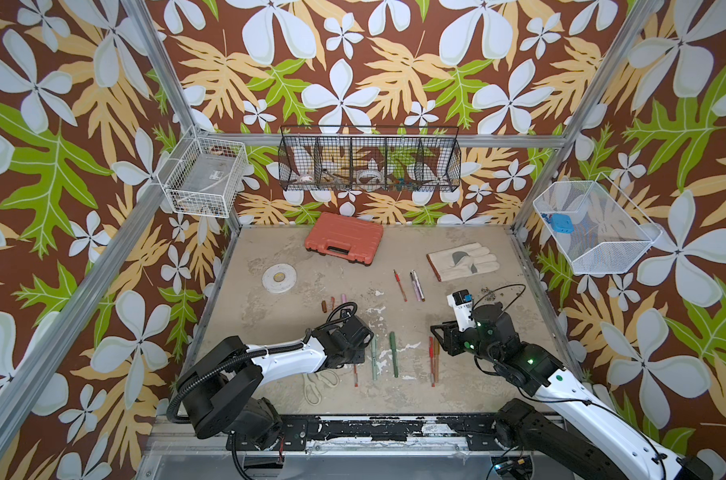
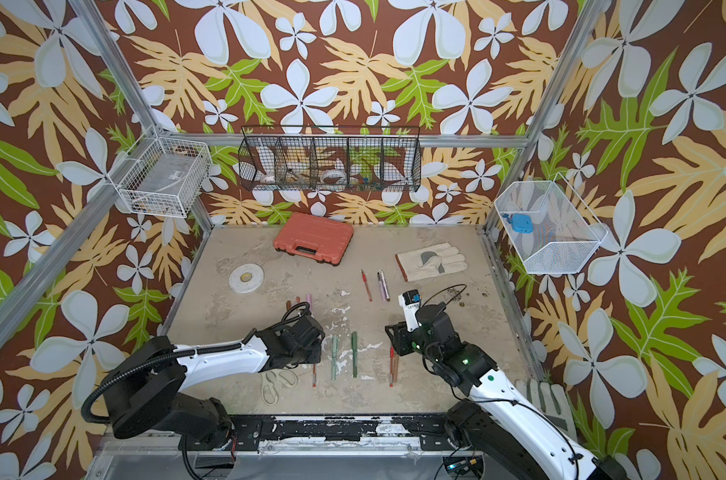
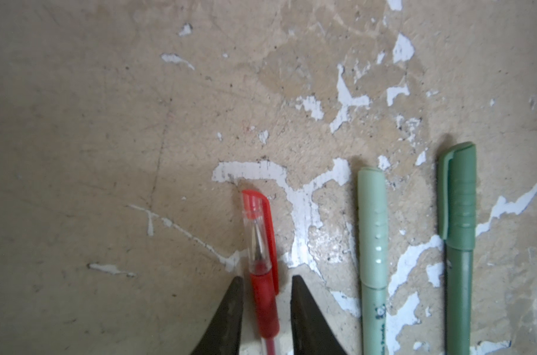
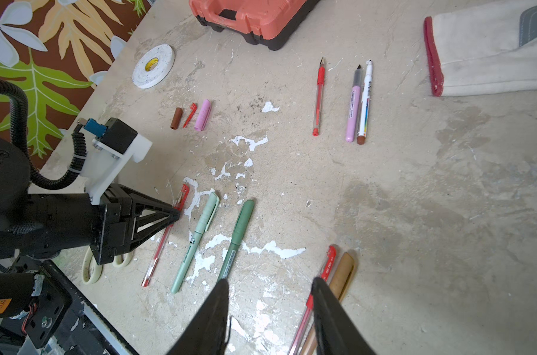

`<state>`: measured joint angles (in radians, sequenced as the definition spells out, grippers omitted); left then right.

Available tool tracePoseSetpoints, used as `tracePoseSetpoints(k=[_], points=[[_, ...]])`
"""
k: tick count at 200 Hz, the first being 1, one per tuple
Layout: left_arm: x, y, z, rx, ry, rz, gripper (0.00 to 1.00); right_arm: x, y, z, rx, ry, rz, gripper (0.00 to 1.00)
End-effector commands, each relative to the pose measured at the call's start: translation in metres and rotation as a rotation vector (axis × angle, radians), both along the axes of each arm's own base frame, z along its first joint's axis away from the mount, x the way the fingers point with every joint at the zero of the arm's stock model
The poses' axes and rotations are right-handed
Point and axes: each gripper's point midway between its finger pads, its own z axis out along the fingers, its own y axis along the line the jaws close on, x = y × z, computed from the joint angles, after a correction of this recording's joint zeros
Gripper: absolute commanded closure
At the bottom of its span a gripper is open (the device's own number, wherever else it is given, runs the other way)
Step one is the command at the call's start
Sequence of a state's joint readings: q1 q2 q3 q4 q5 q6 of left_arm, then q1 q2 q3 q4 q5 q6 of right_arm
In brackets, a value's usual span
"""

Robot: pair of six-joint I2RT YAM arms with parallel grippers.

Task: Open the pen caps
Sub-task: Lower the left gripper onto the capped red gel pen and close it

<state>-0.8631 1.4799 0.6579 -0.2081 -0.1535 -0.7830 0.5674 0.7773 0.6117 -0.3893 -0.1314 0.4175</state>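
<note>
— Which cap is being worked on, and where is it?
— The red-and-clear plastic cap (image 3: 259, 215) is seated on the slim red gel pen (image 3: 264, 310), which lies flat on the scuffed beige table (image 3: 76, 123). The left gripper (image 3: 267, 278) straddles that pen's rubber grip, just behind the cap.
— Clamped on it?
— No. The jaws stand parted, a black finger (image 3: 230, 313) on each side, with a sliver of table showing between each finger and the pen.
— The other caps?
— Just beside it, a pale green cap (image 3: 372, 227) and a dark green cap (image 3: 458, 196) sit on their pens, parallel to the red one. Further along the row, a second red cap (image 4: 329, 258) and a tan cap (image 4: 343, 270) are on two pens lying side by side. Three loose caps, brown (image 4: 175, 118), thin red (image 4: 189, 114) and pink (image 4: 203, 114), lie together near the white tape roll (image 4: 153, 66).
— And the right gripper?
— The right gripper (image 4: 269, 282) hangs above the table between the dark green pen and that pair, jaws released, nothing between them. Three uncapped pens (image 4: 354, 107) lie near the cream work glove (image 4: 491, 61).
</note>
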Motion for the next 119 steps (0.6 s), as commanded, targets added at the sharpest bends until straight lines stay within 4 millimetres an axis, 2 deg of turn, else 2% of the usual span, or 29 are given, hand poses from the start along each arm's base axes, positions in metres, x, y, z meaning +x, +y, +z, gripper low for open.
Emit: tracePoseSetpoints(k=[1,49,93,119], points=[[-0.015,0.013,-0.014,0.072,0.074,-0.001,0.73,0.0,0.002,0.005,0.008,-0.005,0.013,0.56],[-0.01,0.009,-0.012,0.1,0.078,-0.004,0.74,-0.002,-0.004,0.023,-0.001,-0.056,0.008,0.56],[-0.012,0.019,-0.017,0.151,0.075,-0.006,0.74,-0.002,-0.007,0.02,0.0,-0.056,-0.015,0.55],[-0.014,0.013,-0.018,0.102,0.073,-0.017,0.76,-0.003,-0.01,0.022,-0.006,-0.061,-0.024,0.56]])
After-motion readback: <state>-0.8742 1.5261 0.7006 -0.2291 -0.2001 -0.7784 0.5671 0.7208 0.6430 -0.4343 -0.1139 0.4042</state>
